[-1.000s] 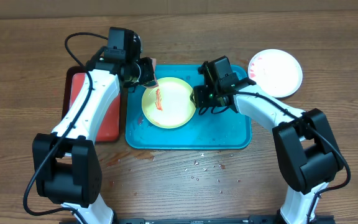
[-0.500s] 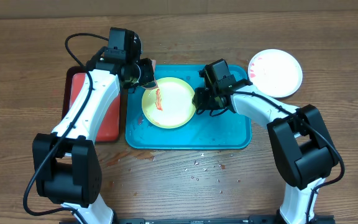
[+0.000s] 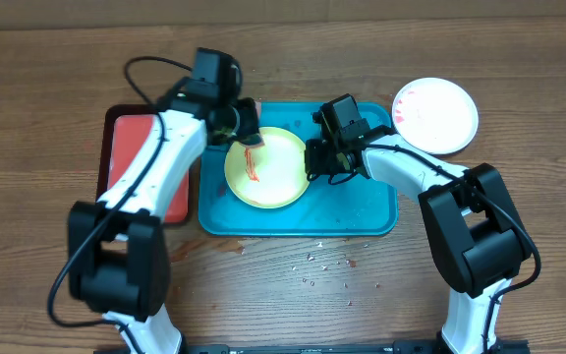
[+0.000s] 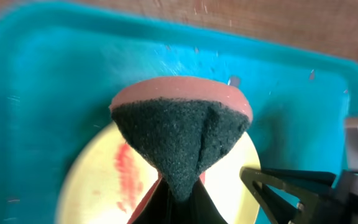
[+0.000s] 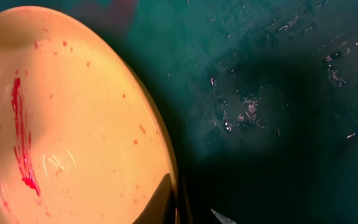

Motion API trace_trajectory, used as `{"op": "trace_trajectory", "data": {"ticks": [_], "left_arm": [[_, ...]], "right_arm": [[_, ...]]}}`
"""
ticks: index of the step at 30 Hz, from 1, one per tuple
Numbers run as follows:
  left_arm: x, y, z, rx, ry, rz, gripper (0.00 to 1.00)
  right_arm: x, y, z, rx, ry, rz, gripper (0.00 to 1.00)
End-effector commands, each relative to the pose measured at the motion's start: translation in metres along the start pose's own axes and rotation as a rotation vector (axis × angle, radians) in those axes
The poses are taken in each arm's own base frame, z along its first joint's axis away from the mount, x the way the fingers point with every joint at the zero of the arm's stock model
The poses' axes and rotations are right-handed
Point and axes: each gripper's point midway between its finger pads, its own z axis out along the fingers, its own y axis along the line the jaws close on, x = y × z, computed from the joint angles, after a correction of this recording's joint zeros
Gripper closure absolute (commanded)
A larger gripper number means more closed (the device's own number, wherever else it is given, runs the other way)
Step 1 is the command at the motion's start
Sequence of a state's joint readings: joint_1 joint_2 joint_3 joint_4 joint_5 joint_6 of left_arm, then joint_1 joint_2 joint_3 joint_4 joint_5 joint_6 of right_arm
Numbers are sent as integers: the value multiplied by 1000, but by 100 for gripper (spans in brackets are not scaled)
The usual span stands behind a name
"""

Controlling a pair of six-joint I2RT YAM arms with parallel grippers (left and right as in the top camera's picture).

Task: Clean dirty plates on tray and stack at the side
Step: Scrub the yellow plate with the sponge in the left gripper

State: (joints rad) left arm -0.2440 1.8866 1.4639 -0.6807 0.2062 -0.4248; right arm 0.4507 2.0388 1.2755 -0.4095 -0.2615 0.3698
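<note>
A yellow-green plate (image 3: 273, 175) with a red sauce streak lies on the left half of the turquoise tray (image 3: 362, 202). My left gripper (image 3: 249, 133) is shut on a sponge (image 4: 182, 140) with a dark green pad and a pink back. It holds the sponge over the plate's (image 4: 101, 183) far edge. My right gripper (image 3: 314, 162) is shut on the plate's right rim (image 5: 174, 186), one finger inside the plate (image 5: 73, 112). A white plate (image 3: 436, 115) with faint red smears sits on the table at the right. The light blue plate is out of view.
A red tray (image 3: 145, 167) with a dark rim lies left of the turquoise tray, under my left arm. Red stains and wet drops are scattered on the wooden table in front of the tray. The tray's right half (image 5: 278, 93) shows wet specks.
My left gripper has moved right with the sponge, from the plate's left edge to over its far side. My right gripper has stayed at the plate's rim.
</note>
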Motion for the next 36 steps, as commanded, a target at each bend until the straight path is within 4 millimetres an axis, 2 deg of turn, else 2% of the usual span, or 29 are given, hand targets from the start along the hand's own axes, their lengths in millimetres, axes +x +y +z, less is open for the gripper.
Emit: {"op": "trace_trajectory", "data": {"ticks": [1, 7, 10, 12, 15, 20, 22, 25, 28, 31, 33, 36], "left_arm": [[29, -10, 40, -17, 98, -67, 96], [58, -18, 76, -43, 173, -25, 96], [62, -8, 85, -105, 173, -16, 96], [62, 7, 89, -179, 160, -13, 96], [59, 33, 86, -304, 137, -8, 96], [45, 77, 69, -521, 73, 9, 96], [39, 89, 63, -571, 57, 6, 96], [28, 96, 53, -591, 44, -10, 96], [12, 90, 45, -576, 18, -24, 96], [-4, 73, 40, -509, -8, -35, 96], [-7, 51, 45, -394, 13, -40, 96], [3, 13, 60, -162, 89, -4, 96]], "right_arm": [[-7, -5, 7, 37, -21, 24, 96], [-13, -12, 7, 77, -56, 77, 96], [-15, -15, 6, 94, -66, 95, 96], [-15, -16, 6, 94, -68, 101, 96], [-17, -17, 5, 89, -71, 108, 96], [-20, -15, 4, 86, -79, 100, 96], [-20, -15, 4, 87, -78, 94, 96], [-20, -15, 4, 88, -76, 95, 96], [-19, -16, 4, 89, -73, 96, 96], [-18, -16, 4, 92, -68, 97, 96], [-17, -16, 4, 93, -67, 98, 96], [-18, -16, 4, 91, -70, 96, 96]]}}
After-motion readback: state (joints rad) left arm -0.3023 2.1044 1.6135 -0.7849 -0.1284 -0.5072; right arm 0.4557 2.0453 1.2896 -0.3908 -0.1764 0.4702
